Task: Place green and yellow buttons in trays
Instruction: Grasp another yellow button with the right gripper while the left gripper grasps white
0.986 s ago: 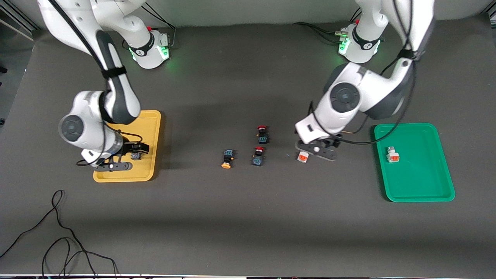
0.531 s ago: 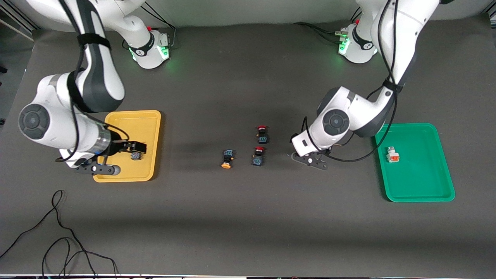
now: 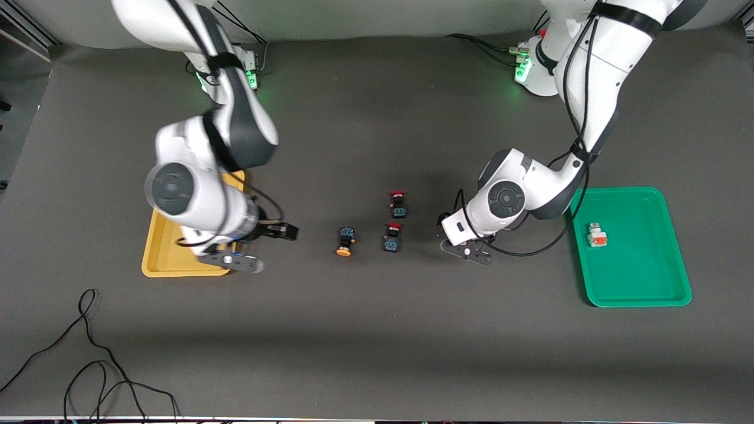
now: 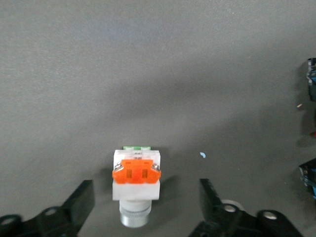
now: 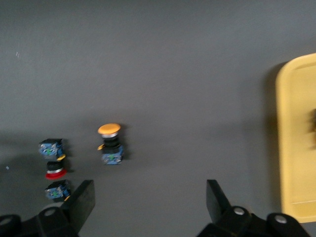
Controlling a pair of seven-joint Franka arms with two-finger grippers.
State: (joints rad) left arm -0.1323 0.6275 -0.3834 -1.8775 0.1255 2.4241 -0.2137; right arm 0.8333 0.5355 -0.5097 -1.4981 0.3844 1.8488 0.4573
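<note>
Currently: left gripper (image 4: 146, 197) low over table between red-capped buttons (image 3: 393, 236) and green tray (image 3: 648, 294), jaws spread wide, holding nothing. Whitish-grey button (image 4: 136, 182) lies on table between its fingers (image 4: 79, 202), untouched, long axis along the fingers. One whitish-grey button (image 3: 596, 234) already in green tray. Right gripper (image 5: 150, 200) over table beside yellow tray (image 3: 162, 265), jaws wide apart, empty. Yellow-capped button (image 3: 345, 241) lies toward table centre from it, right arm nearer. Judgement: left closure next.
</note>
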